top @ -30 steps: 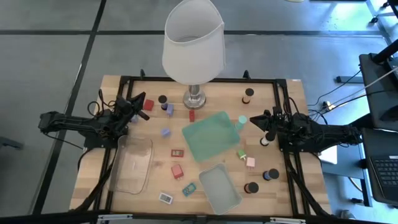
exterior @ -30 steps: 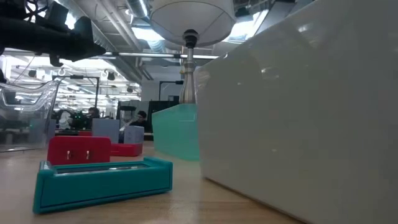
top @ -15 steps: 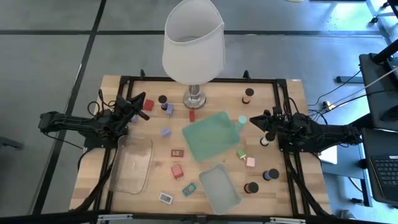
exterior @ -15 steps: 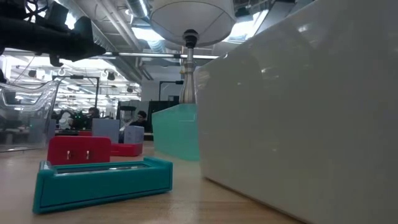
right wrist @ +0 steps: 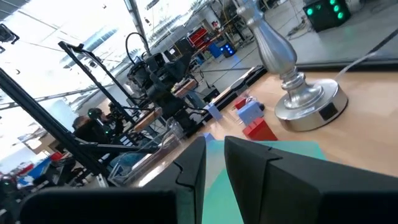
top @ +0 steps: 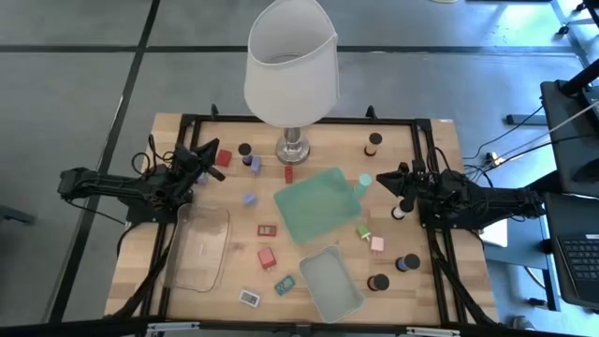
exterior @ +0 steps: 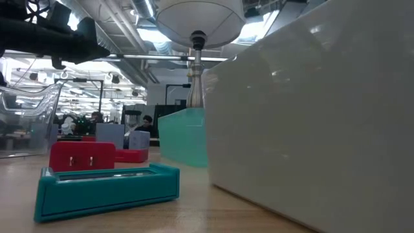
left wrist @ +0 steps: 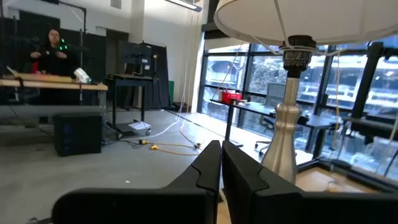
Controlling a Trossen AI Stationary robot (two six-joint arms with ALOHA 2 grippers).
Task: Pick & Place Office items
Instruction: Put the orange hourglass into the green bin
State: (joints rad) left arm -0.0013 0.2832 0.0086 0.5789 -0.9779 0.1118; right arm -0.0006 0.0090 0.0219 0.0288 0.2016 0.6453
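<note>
The office items lie scattered on the wooden table: a red block, a black-topped cylinder, lavender blocks, a flat red rectangle, a teal rectangle, green and pink blocks, and dark cylinders. My left gripper hangs shut above the table's left side, next to the red block. My right gripper hangs partly open above the right side, near a mint-topped cylinder. Neither holds anything.
A white-shaded lamp stands at the far middle on a silver foot. A mint-green tray lies at the centre and a pale grey one near the front edge. A clear bin sits at the front left. People show in the room beyond.
</note>
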